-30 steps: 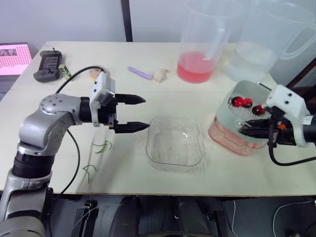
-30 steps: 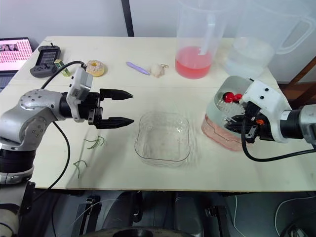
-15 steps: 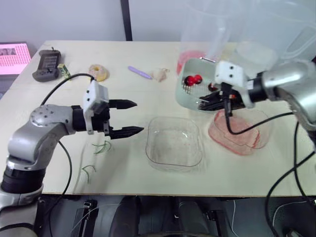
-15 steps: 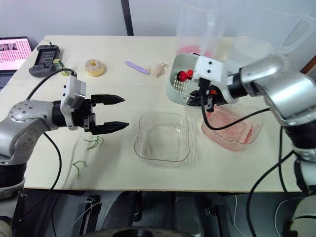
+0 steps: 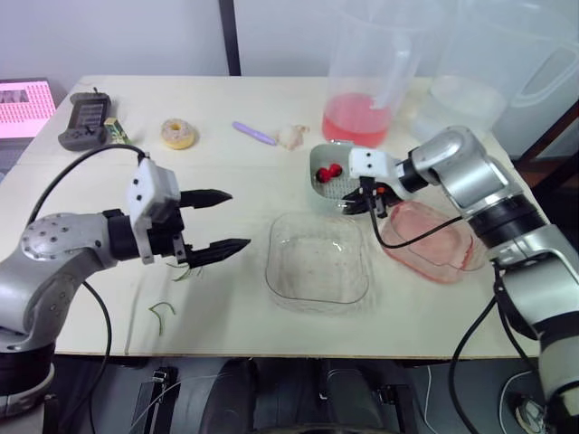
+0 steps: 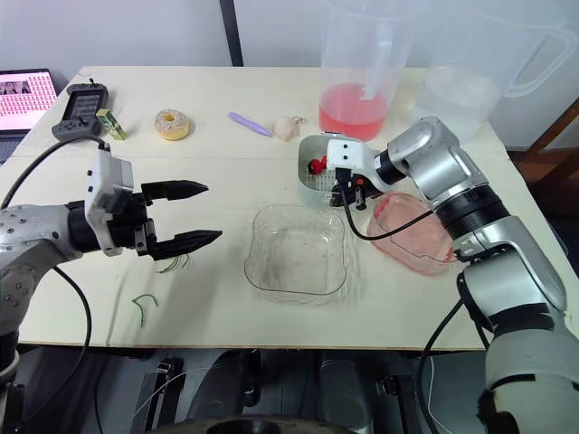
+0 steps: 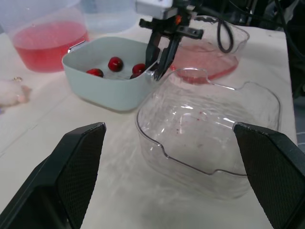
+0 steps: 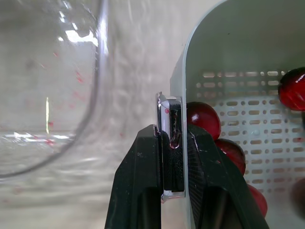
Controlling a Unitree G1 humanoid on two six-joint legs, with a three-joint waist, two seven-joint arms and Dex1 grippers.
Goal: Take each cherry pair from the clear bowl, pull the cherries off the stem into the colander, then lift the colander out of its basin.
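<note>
The pale green colander [image 5: 327,174] sits at table level between the clear bowl [image 5: 317,264] and the pink-liquid pitcher, with a few red cherries [image 7: 115,63] inside. My right gripper [image 5: 365,202] is shut on the colander's rim; the right wrist view shows both fingers [image 8: 145,162] clamping the wall, cherries [image 8: 203,117] just behind. The pink basin [image 5: 432,242] stands without the colander, to the right of the bowl. The clear bowl holds no cherries. My left gripper [image 5: 237,218] is open, left of the bowl, holding nothing.
Two tall clear pitchers stand at the back, one with pink liquid [image 5: 360,119], one with water [image 5: 463,101]. A doughnut [image 5: 178,134], purple stick [image 5: 253,134], white lump [image 5: 291,136] and handheld device [image 5: 83,117] lie at the back left. Green stems [image 5: 185,269] lie under my left gripper.
My right gripper lifted the colander out of the pink basin, carried it left and lowered it beside the clear bowl. My left gripper drew back a little to the left, still open.
</note>
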